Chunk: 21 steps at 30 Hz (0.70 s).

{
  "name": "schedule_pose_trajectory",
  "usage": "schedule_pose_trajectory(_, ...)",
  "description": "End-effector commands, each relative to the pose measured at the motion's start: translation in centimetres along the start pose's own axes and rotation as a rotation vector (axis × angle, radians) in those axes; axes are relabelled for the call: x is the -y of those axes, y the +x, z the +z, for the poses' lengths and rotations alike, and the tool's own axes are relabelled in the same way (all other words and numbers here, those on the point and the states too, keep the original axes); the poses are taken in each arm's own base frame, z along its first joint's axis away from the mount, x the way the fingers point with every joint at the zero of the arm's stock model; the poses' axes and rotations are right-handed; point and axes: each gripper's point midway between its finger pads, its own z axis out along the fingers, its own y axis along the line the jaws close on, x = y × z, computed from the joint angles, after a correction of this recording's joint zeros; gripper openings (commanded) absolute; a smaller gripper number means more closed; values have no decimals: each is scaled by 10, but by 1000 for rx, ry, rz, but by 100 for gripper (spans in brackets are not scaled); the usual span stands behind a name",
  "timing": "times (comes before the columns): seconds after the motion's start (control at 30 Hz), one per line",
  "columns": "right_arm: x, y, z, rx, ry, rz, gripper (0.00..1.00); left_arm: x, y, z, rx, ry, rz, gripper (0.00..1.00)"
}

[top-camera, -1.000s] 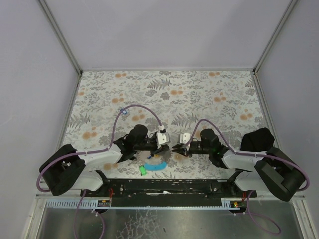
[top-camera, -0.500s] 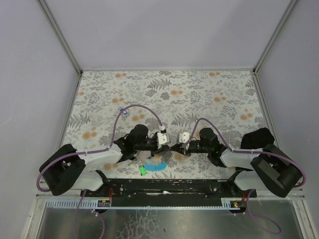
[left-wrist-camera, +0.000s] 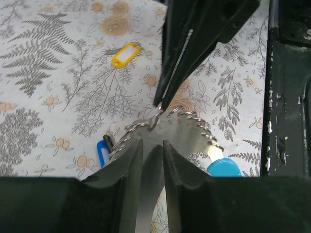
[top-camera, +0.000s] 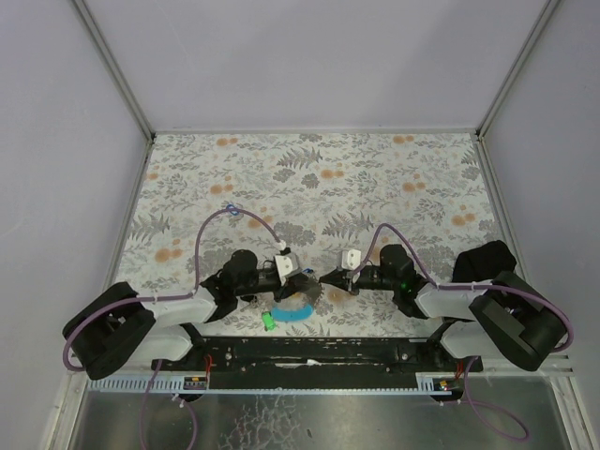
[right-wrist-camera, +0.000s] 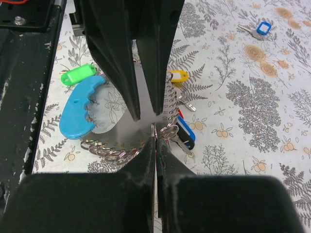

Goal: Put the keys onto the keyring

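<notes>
Open table (top-camera: 375,178) beyond crowded keyring (top-camera: 298,311)

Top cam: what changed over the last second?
The left gripper drew back left toward its base, widening the gap to the right gripper. The right gripper barely shifted. The keyring lies where it was, near the table's front edge.

No word, number, brand or sign can be read in any of the three views. The only label-like surfaces are the small white paper windows set in the plastic key tags. The one in the yellow key tag (left-wrist-camera: 125,54), close to the near edge of the table, shows no legible writing. The one in the blue key tag (right-wrist-camera: 263,28), lying farther out toward the left edge, is too small to read.
</notes>
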Motion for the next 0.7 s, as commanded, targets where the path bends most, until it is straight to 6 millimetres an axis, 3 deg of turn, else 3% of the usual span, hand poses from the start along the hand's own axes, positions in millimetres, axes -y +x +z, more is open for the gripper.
schedule_pose_trajectory(0.0, 8, -28, 2, 116, 34, -48, 0, -9, -38, -8, 197, -36, -8, 24)
schedule_pose_trajectory(0.37, 6, -28, 3, 126, 24, -51, 0, 1, -39, -2, 223, 61, 12, 25)
schedule_pose_trajectory(0.67, 5, -30, 4, 136, 12, -48, 0, -4, -34, 4, 202, 51, 8, 24)
